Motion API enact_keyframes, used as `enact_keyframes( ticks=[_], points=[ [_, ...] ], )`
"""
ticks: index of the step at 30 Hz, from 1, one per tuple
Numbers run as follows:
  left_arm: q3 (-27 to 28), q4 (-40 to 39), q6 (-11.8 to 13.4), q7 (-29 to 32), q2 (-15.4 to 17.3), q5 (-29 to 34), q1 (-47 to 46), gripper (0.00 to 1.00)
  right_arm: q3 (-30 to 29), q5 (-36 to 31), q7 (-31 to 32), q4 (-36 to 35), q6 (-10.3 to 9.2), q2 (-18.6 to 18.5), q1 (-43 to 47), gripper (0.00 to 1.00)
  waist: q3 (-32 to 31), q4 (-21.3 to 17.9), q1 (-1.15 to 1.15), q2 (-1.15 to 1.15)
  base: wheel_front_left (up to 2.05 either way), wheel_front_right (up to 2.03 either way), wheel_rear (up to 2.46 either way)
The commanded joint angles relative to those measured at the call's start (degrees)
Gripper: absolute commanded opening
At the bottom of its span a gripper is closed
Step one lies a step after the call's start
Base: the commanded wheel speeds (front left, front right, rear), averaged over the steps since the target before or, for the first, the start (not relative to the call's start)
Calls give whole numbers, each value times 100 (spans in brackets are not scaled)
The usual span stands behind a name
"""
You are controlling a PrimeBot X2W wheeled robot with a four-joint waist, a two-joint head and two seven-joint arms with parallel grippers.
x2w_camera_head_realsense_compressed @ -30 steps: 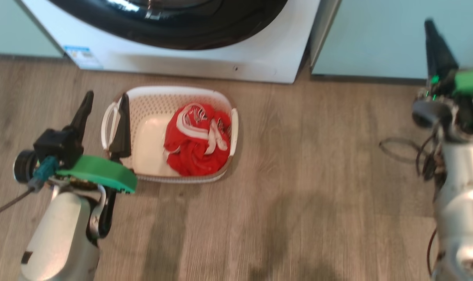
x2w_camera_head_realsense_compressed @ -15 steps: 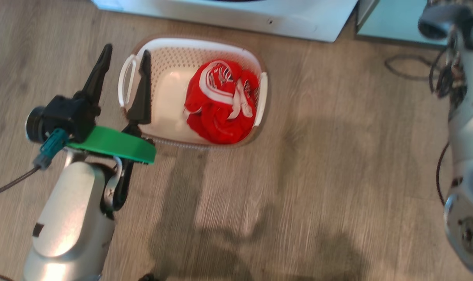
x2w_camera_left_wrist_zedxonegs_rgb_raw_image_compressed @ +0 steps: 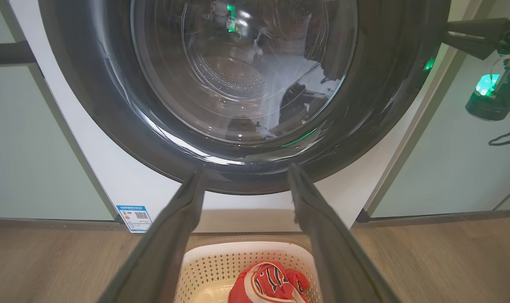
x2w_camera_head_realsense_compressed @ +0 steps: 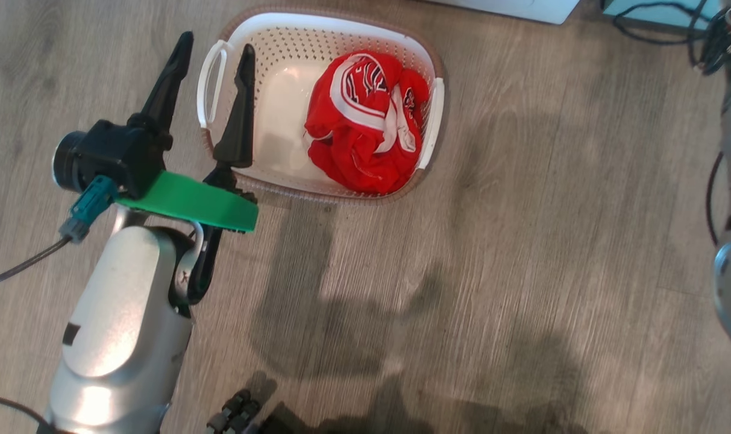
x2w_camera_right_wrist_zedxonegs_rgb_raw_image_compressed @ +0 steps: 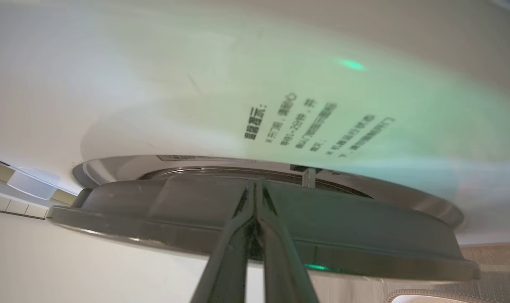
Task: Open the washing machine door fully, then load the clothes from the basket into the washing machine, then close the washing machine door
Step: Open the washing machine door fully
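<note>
Above the basket, left gripper fingers spread, empty; right gripper fingers pressed together; clothes inside basket

The head view's top edge leaves a mere white sliver of the washing machine. The left wrist view's bottom edge crops the basket and clothes. Print on the blue label is unreadably small.

Bright, even light throws soft shadows across the floor.
</note>
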Motion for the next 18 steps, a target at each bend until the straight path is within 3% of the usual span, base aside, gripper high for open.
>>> enact_keyframes(
  ticks=[1, 18],
  points=[
    [216, -157, -17, -52, 118, 52, -155, 100, 69, -60, 36, -163, 1, 67, -280, 0, 34, 23, 0, 0, 0, 0, 0],
    [455, -111, -257, -54, -166, 287, -239, 100, 289, -373, 426, 686, 1, -44, -951, 0, 217, 122, 0, 0, 0, 0, 0]
  ],
)
